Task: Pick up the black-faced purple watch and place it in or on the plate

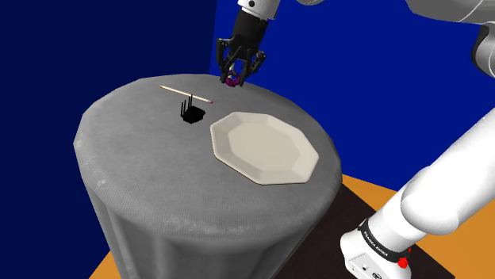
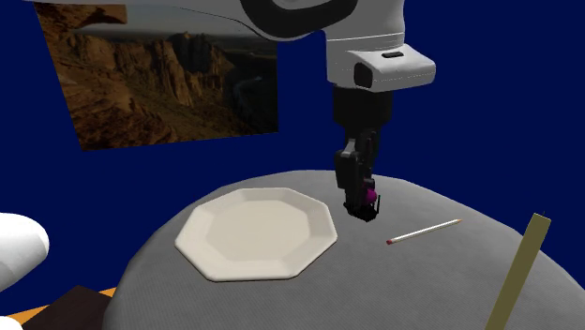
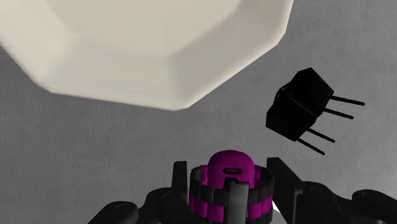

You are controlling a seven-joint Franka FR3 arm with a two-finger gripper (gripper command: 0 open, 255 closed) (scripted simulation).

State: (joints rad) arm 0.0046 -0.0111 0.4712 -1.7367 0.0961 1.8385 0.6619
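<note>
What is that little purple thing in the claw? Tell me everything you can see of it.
It is a small watch, its band bright purple with black segments, curled into a closed loop, with a small black face on its rounded top. The gripper's black fingers clasp it from both sides. It is held over the grey table, apart from the white plate.
</note>
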